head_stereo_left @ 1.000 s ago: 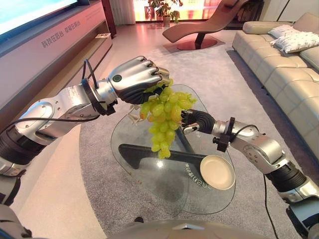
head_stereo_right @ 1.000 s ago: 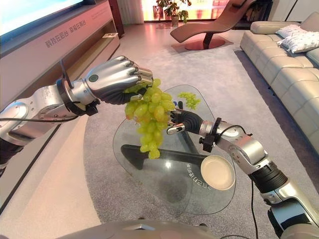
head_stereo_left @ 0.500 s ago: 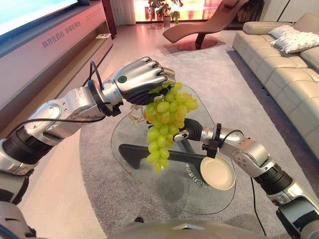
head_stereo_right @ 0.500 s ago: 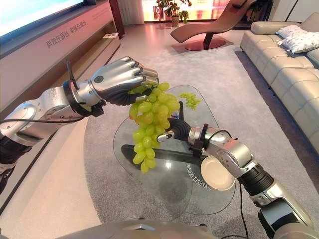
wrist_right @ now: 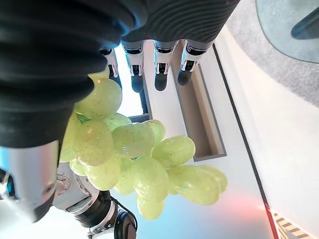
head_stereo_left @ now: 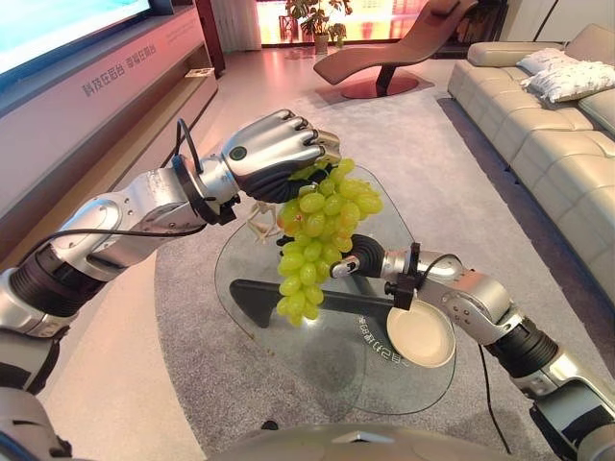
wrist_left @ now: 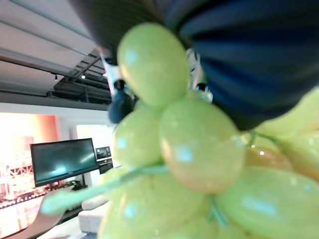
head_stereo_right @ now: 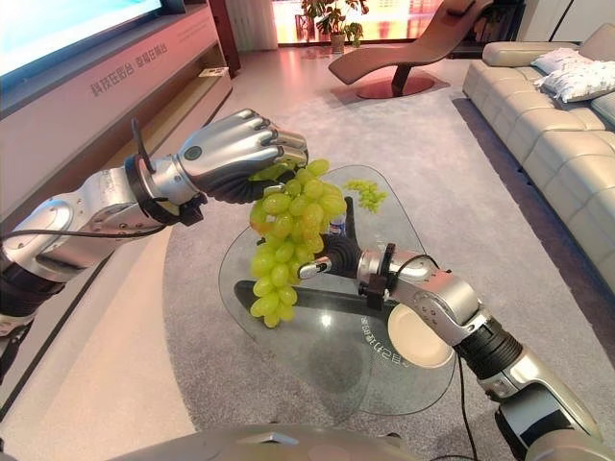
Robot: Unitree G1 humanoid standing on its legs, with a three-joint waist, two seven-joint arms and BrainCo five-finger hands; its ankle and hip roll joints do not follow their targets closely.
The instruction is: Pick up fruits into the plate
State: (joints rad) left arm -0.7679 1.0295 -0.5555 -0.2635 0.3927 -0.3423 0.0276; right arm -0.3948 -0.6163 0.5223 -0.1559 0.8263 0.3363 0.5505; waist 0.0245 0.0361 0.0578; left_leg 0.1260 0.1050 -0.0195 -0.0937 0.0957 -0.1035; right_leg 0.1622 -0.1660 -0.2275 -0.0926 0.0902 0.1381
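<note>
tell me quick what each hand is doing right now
Left hand: shut on the top of the grape bunch, holding it above the glass table.
Right hand: open, fingers straight beside the hanging grapes, holding nothing.

A rounded glass coffee table (head_stereo_left: 288,365) on a dark base (head_stereo_left: 252,294) stood on a grey rug (head_stereo_left: 192,355). A beige leather sofa (head_stereo_left: 538,115) with white cushions (head_stereo_left: 569,79) ran along the right side. A brown chaise longue (head_stereo_left: 384,53) stood beyond the rug, with a potted plant (head_stereo_left: 312,19) behind it. A long low media unit (head_stereo_left: 106,86) lined the left wall.
</note>
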